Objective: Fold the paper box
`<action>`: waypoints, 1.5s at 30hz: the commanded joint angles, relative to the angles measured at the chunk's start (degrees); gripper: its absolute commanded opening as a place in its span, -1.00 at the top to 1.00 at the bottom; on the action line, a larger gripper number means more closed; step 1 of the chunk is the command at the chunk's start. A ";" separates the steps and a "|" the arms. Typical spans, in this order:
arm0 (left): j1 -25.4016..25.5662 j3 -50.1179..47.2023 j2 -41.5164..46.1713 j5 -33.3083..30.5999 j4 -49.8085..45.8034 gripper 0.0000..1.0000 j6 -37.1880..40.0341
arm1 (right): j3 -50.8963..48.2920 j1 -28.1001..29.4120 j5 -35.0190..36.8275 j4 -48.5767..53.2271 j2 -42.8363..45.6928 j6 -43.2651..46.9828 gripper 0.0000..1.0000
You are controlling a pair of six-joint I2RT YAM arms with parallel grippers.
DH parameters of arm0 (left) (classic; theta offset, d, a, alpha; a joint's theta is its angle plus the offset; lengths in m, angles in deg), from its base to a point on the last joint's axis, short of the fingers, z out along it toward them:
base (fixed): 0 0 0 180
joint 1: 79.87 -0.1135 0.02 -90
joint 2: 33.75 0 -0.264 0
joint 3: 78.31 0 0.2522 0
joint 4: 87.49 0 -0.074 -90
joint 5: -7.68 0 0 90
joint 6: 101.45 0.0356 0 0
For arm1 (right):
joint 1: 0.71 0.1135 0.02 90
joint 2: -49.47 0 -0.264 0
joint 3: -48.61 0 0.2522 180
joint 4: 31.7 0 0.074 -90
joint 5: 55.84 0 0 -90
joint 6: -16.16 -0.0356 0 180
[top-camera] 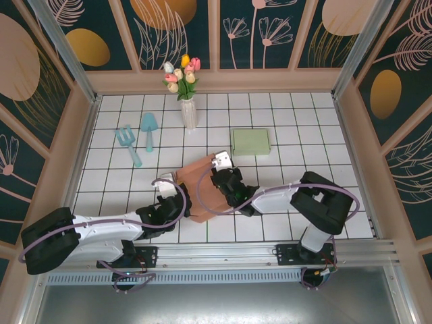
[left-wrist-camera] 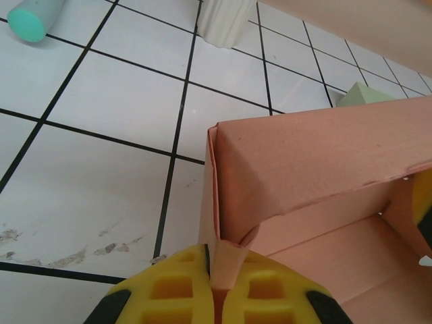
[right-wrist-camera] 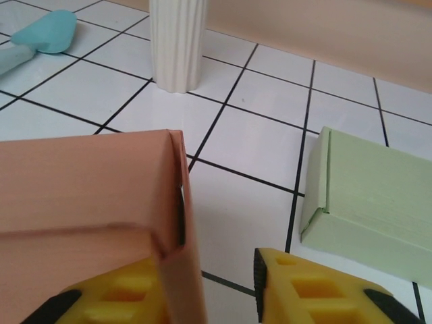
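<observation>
The paper box (top-camera: 202,189) is brown-pink and sits on the white tiled table (top-camera: 304,121) near the front, right between the two arms. From above, both arms lie over its edges, so its whole shape is hard to see there. The left gripper (left-wrist-camera: 214,287) has its two yellow fingers (left-wrist-camera: 169,293) pressed together on a thin bit of the box wall at one corner, so it is pinching the box. Only the tips of those fingers can be seen, cut off by the bottom of the left wrist view, and the box runs off the right edge. The right gripper (right-wrist-camera: 206,266) has its jaws apart, with a corner of the box wall standing between them. The wall hides part of one yellow finger, so you cannot tell if that finger touches it. The other finger is clear of the wall, with white tile between. Behind the box is a white vase (top-camera: 188,113) with flowers (top-camera: 181,73); its top is cut off in both wrist views. A flat green box (top-camera: 251,142) lies just past the paper box. A teal shovel (top-camera: 148,128) and a teal fork (top-camera: 128,143) lie to the left, well apart from it.
</observation>
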 commanded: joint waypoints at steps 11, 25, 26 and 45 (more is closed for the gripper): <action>0.08 -0.91 1.27 -4.25 -0.73 1.00 -1.73 | -8.84 -0.38 -11.60 8.28 22.67 -5.98 0.05; 0.04 -1.09 3.55 -5.63 -1.24 1.00 0.73 | -7.71 0.02 -14.26 28.78 44.28 -6.46 -0.11; 0.05 -0.86 3.51 -5.85 -1.39 1.00 0.81 | -7.58 0.04 -15.16 29.86 45.85 -6.41 -0.12; -0.12 12.18 5.02 -1.73 -19.52 1.00 14.74 | -14.46 -4.57 -15.50 25.66 51.98 -1.92 -0.32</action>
